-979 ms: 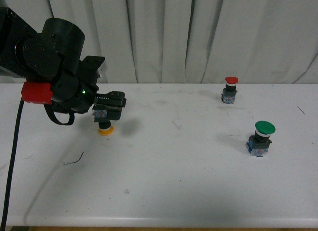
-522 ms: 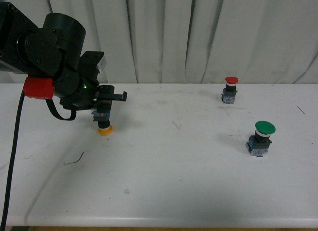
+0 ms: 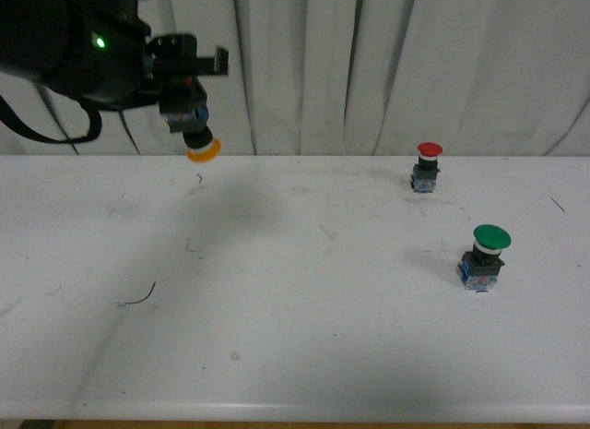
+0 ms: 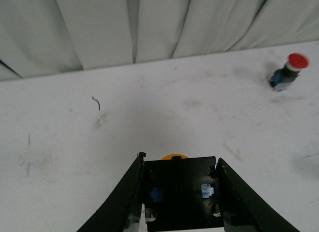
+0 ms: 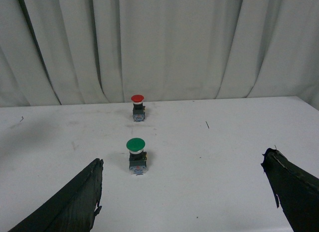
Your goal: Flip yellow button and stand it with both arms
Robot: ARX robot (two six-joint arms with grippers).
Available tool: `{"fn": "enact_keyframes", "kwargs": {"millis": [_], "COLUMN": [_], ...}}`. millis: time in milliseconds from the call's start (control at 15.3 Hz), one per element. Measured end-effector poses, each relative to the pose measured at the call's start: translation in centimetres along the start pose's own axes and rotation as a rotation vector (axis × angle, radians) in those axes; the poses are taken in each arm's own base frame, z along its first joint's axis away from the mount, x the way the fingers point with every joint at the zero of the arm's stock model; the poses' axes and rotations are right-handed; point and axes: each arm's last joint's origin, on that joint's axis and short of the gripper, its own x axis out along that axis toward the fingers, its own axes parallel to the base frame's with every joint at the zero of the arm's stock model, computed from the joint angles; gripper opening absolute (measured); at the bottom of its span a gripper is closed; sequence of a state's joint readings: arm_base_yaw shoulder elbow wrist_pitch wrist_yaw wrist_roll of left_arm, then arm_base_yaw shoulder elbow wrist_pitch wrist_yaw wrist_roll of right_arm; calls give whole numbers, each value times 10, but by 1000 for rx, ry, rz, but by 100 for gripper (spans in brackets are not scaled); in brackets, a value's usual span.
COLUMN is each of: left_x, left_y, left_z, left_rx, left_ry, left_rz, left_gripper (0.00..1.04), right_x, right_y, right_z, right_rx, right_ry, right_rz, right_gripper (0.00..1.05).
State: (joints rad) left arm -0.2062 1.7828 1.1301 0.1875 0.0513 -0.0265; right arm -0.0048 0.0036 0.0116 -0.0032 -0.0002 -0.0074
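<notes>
**Yellow button (image 3: 202, 149) up in the air, cap down**

Far left, the left gripper (image 3: 187, 89) clamps the yellow button by its base, cap pointing down, well above the table (image 3: 277, 355). Moving right: red button (image 3: 428, 164), green button (image 3: 486, 256), both upright. The right gripper (image 5: 182, 192) gapes wide, holding nothing

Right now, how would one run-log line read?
left end effector: shut on yellow button, above table, cap down | right end effector: open | red button, green button: upright

We see the big button (image 3: 483, 258) on the table (image 3: 295, 355), the small button (image 3: 426, 168) behind it slightly left, the third button (image 3: 193, 132) far left of it, off the table.
</notes>
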Motion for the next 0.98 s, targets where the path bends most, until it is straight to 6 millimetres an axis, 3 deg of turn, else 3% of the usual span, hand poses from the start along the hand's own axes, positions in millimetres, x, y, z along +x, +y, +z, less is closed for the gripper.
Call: {"fn": "enact_keyframes", "kwargs": {"millis": [131, 261, 784, 979], "left_x": [-33, -57, -69, -77], "left_y": [-12, -23, -29, -33], "left_z": [0, -17, -29, -40], "left_rx": [10, -33, -201, -405], "left_ry": [-69, -105, -163, -199], "left_rz": [-9, -57, -226, -449], "left_gripper": [36, 36, 36, 36], "right_x": [0, 0, 0, 0], "right_y": [0, 0, 0, 0], "right_z": [0, 0, 0, 0], "right_rx": [0, 0, 0, 0], "right_ry": [0, 0, 0, 0], "right_rz": [0, 0, 0, 0], "right_gripper": [98, 98, 98, 98]}}
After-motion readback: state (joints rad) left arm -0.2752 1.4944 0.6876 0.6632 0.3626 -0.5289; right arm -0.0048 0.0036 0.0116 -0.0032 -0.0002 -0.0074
